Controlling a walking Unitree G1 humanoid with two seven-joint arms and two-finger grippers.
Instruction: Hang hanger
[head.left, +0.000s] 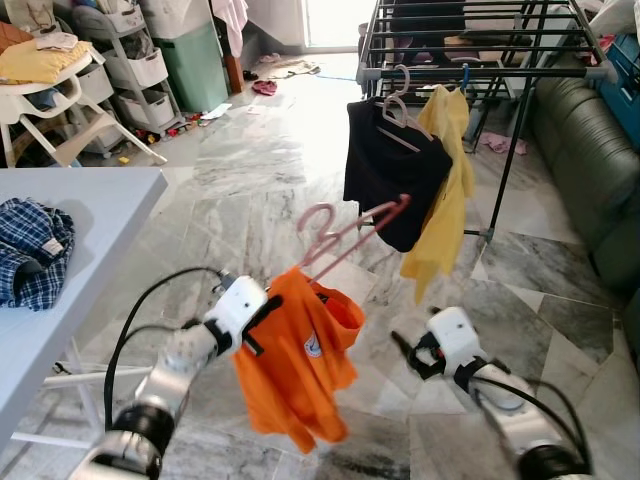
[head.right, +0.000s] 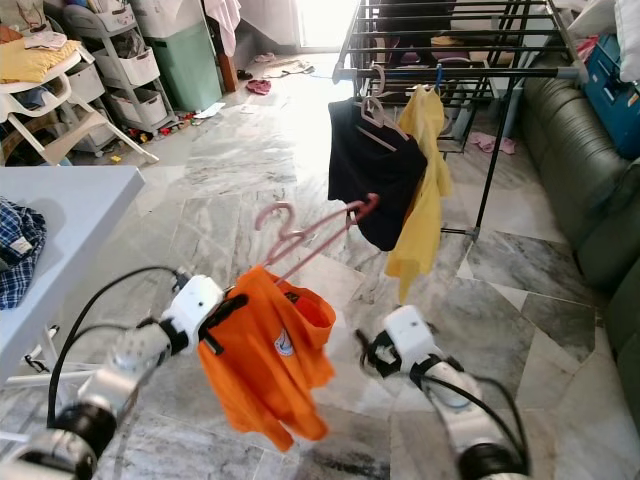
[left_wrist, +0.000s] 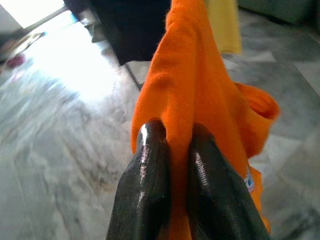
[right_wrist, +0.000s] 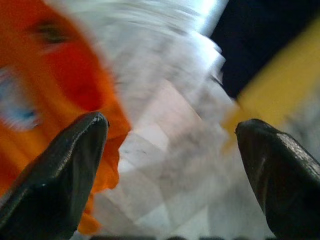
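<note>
In an orange shirt (head.left: 305, 355) is only one end of a pink hanger (head.left: 345, 232) whose hook points up and left in mid-air. My left gripper (left_wrist: 172, 150) is shut on the shirt's shoulder, holding it up in front of me. My right gripper (right_wrist: 172, 145) is open, low and to the right of the shirt, its fingers wide apart with nothing between them. Ahead stands the drying rack (head.left: 470, 70), with a black garment (head.left: 390, 175) and a yellow garment (head.left: 450, 190) hanging from its front bar.
A grey table (head.left: 90, 200) on my left carries a blue plaid shirt (head.left: 30, 250). A dark green sofa (head.left: 590, 160) lines the right. A high chair and storage drawers (head.left: 130, 60) stand at the back left. Marble floor lies between me and the rack.
</note>
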